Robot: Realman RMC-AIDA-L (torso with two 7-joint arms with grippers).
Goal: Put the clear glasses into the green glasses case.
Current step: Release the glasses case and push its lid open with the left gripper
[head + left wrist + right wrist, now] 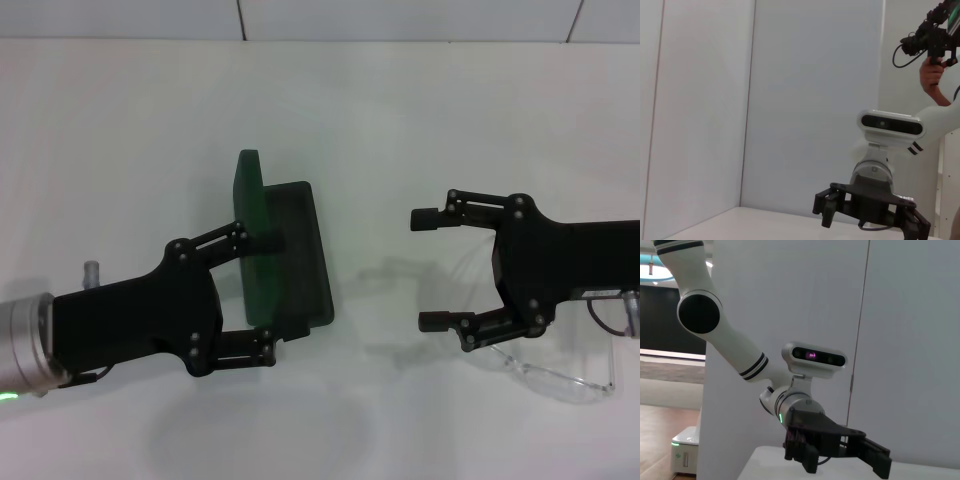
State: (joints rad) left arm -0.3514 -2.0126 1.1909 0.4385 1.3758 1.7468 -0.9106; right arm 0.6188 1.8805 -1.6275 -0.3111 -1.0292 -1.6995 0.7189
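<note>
2 hands gape empty: my left hand (pixel 272 298) hovers above the open green glasses case (pixel 290 255), my right hand (pixel 428 268) hovers beside the clear glasses (pixel 560 375) on the desk (pixel 120 140). Risk: thin clear arms slipping from my pinch.

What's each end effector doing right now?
Left end effector: open, hovering above the open green case, not gripping it.
Right end effector: open, empty, above the clear glasses.

Left gripper (pixel 275 290) jaws hover above the open green glasses case (pixel 290 255) — right gripper (pixel 432 268) spread, above the clear glasses (pixel 560 378).
</note>
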